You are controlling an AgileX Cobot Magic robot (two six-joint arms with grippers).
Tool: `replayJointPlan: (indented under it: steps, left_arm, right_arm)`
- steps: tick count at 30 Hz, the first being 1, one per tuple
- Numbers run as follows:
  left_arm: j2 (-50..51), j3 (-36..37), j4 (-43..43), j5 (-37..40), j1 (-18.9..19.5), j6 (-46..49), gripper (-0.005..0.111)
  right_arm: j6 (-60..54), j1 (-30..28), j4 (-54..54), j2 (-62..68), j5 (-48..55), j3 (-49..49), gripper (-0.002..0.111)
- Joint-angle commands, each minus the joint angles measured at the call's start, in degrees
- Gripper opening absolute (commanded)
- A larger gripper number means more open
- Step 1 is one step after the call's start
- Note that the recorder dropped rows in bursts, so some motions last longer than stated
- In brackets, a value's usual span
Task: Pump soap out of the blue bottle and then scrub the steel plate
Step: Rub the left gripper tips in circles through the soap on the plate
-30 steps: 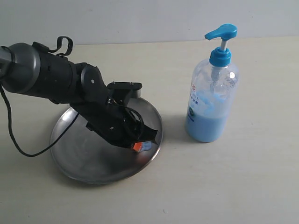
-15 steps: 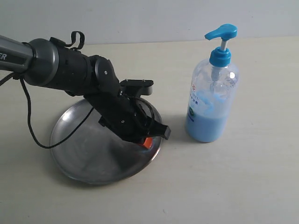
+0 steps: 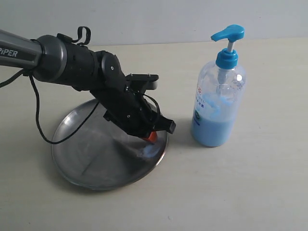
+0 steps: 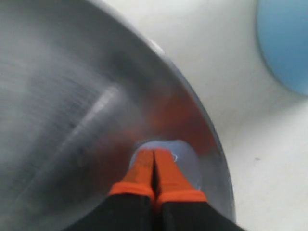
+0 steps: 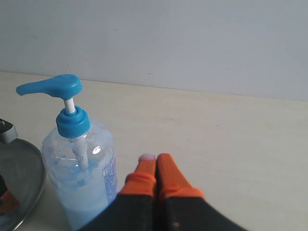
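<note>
The steel plate lies on the table at the left, with a pale-blue soap smear near its right rim. My left gripper is shut, and its orange fingertips press down on the plate just beside that smear. In the left wrist view the shut tips sit in the soap blob on the plate. The blue bottle stands upright right of the plate. My right gripper is shut and empty beside the bottle, with a pale dab on one fingertip. The exterior view does not show it.
The left arm's black cable loops over the plate's left rim. A grey wall closes the table's far edge. The plate's rim shows left of the bottle in the right wrist view.
My left gripper has slid across the plate toward its right rim and slightly farther back, leaving a pale-blue smear behind the tips. The bottle has not moved.
</note>
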Motion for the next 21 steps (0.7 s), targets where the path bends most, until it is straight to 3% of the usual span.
replayJointPlan:
  steps: [1,7,15,21]
  left_arm:
    - [0.9,0.2,3.7,4.1,0.9,-0.4,0.000]
    - [0.3,0.2,3.9,9.2,0.9,0.1,0.000]
    - [-0.9,0.2,-0.3,10.4,0.9,0.2,0.000]
    - [-0.9,0.2,-1.2,4.0,-1.8,1.1,0.000]
  right_arm:
    - [-0.4,-0.2,-0.1,-0.3,-0.5,0.3,0.000]
    - [-0.4,-0.2,-0.1,-0.3,-0.5,0.3,0.000]
    - [-0.4,-0.2,0.3,-0.3,-0.5,0.3,0.000]
    - [-0.4,-0.2,0.3,-0.3,-0.5,0.3,0.000]
